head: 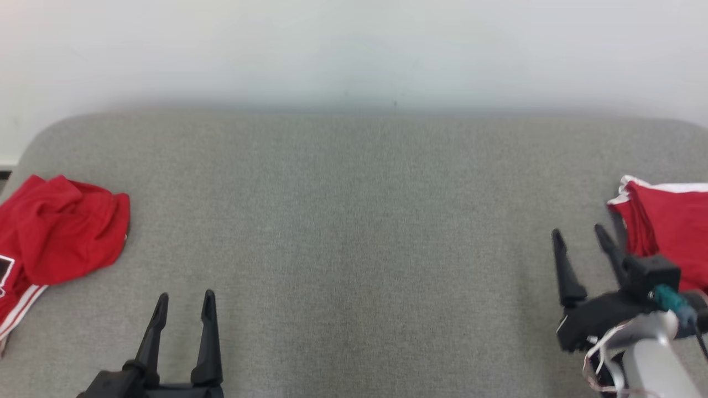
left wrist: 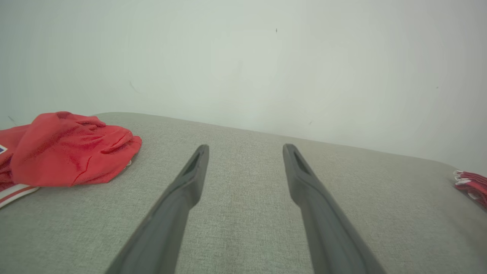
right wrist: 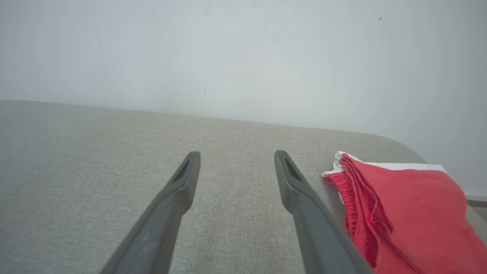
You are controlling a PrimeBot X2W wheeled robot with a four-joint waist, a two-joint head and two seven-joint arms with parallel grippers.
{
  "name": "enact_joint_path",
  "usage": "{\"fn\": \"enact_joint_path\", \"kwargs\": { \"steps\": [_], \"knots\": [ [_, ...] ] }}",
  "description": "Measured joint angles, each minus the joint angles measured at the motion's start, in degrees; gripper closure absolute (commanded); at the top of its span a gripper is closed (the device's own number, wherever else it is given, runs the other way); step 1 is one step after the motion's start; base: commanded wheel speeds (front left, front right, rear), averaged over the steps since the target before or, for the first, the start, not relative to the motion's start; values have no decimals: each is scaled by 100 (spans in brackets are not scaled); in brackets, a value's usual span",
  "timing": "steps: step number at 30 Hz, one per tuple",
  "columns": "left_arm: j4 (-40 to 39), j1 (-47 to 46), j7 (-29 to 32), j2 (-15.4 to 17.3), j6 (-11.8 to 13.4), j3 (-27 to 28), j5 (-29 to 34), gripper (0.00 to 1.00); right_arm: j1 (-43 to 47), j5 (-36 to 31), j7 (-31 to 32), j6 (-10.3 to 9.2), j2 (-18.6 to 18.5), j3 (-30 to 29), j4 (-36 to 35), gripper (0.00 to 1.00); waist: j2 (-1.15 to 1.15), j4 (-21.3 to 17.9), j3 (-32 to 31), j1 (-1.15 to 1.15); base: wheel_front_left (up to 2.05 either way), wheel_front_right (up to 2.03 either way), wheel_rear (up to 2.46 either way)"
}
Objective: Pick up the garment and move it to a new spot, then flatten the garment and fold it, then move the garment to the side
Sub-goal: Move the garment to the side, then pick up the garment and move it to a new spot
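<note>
A folded red garment with white trim lies at the right edge of the grey surface; the right wrist view has it just right of my fingers. My right gripper stands open beside its left side, nothing between the fingers. At the far left lies a crumpled red garment with white stripes, also in the left wrist view. My left gripper is open and empty near the front edge, right of that heap; its fingers point toward the wall.
The grey fabric surface has rounded back corners and meets a pale wall behind. A wide bare stretch lies between the two garments. Cables hang on my right forearm.
</note>
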Motion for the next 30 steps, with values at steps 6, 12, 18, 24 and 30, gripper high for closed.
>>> {"fn": "enact_joint_path", "kwargs": {
  "steps": [6, 12, 18, 24, 30],
  "knots": [
    [11, 327, 0, -63, -48, 233, 194, 0, 712, 598, -192, 0, 374, 342, -535, 0, -1, 22, -427, -1, 0, 0, 0],
    [237, 535, 0, -97, -192, 367, 400, 0, 1161, 614, -242, 0, 722, 492, -780, 0, -1, -8, -682, 0, 0, 0, 0],
    [375, 568, 0, -172, -299, 517, 467, 0, 1406, 543, -141, 0, 916, 691, -860, 0, 0, -116, -775, 0, 0, 0, 0],
    [417, 558, 0, -196, -349, 547, 520, 0, 1452, 501, -97, 0, 956, 649, -917, 0, 0, -132, -761, 1, 0, 0, 0],
    [461, 547, 0, -213, -359, 570, 521, 0, 1453, 511, -96, 0, 985, 654, -964, 0, 1, -107, -739, 1, 0, 0, 0]
  ]
}}
